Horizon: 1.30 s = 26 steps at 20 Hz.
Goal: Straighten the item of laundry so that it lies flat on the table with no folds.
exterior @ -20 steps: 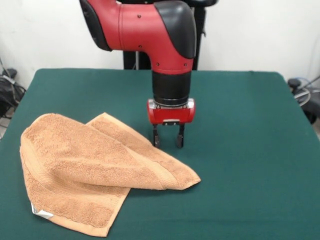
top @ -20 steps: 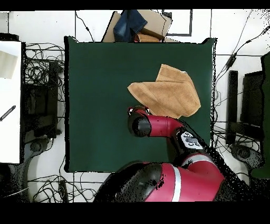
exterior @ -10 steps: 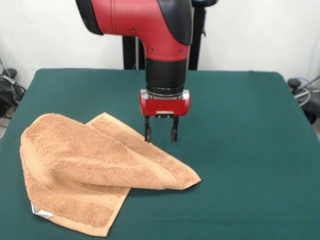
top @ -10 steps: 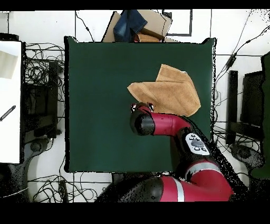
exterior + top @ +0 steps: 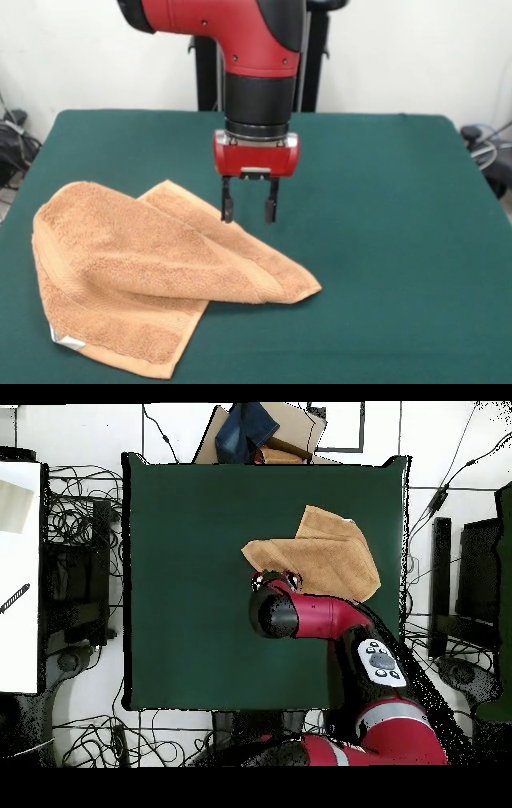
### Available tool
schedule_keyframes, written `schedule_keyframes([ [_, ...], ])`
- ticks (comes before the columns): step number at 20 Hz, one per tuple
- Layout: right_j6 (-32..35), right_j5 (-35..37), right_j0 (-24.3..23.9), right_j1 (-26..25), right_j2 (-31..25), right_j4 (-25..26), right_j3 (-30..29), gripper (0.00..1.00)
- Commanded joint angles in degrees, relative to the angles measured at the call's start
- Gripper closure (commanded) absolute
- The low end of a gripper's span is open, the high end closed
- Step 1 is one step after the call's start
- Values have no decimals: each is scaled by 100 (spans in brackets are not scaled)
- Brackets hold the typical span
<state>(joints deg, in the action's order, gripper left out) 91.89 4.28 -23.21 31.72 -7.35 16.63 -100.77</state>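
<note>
The dark green tabletop [image 5: 384, 240] fills most of the front view; its near edge and lower corners are cut off by the frame, while the overhead view shows its full rectangle [image 5: 190, 584]. The red and black arm [image 5: 256, 48] descends from the top of the front view, its upper part cropped; from overhead [image 5: 330, 624] it covers the edge of the cloth nearest the robot's base. The peach-tan terry towel [image 5: 136, 272] lies on the tabletop toward the left in the front view, folded over itself, an upper layer draped across a lower one, with one corner pointing right toward the table's middle. Its woven border band is visible along the left edge. In the overhead view the towel [image 5: 325, 559] sits toward the right side of the tabletop. How many layers lie beneath the top fold cannot be made out. The hand [image 5: 249, 210] hangs released, its two dark fingers spread apart and empty, over the towel's far edge; whether the tips touch the cloth cannot be told. A small white label [image 5: 66, 340] shows at the towel's lower left edge.
</note>
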Motion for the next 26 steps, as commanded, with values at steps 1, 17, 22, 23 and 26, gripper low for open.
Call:
schedule_keyframes([
  [1,567,101,-112,-424,-72,184,-14,0],
  [17,495,-114,42,-1158,-28,340,713,0],
  [22,501,-138,162,-1417,-6,292,1021,0],
  [23,495,-148,200,-1506,0,273,1135,0],
  [26,488,-97,314,-1658,57,210,1387,0],
])
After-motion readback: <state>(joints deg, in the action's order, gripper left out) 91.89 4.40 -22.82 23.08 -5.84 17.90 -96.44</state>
